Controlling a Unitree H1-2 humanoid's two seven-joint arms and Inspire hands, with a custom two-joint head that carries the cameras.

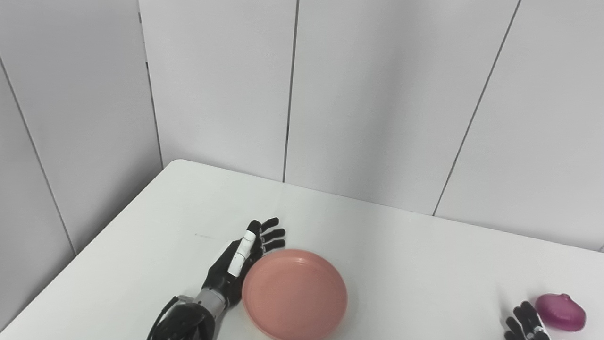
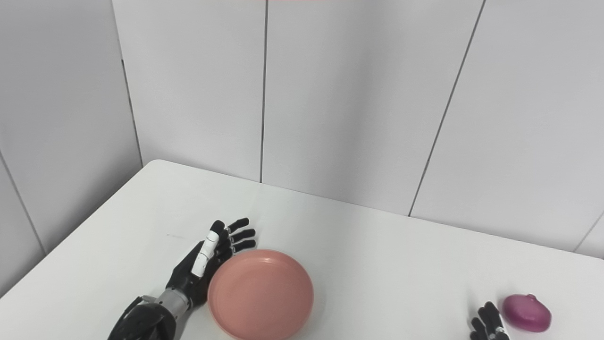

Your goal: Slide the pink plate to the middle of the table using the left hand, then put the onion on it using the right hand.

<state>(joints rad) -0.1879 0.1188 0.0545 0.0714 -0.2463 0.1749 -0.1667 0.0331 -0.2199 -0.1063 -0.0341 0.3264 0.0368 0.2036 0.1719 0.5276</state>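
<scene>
Left eye view: my left hand lies flat against the left rim of the plate, fingers extended and apart, grasping nothing; the palm side touches the rim, or stands just beside it. I judge the first step to be in hand: the slide of the plate toward the middle of the desk. The plate sits near the front edge, left of centre, upright and empty.

The onion rests at the far right, about midway between back and front, well apart from the plate. My right hand shows only its fingertips at the bottom edge, just left of the onion; they look spread, with nothing between them, but most of the hand is out of view, so I cannot tell its state for certain.

The next move, as I judge it, calls for a steady sideways push to the right, with the hand kept low against the rim so that it does not ride over.

The desk is white, matte and bare apart from these things. Grey wall panels with dark seams enclose it behind and at the left.
</scene>
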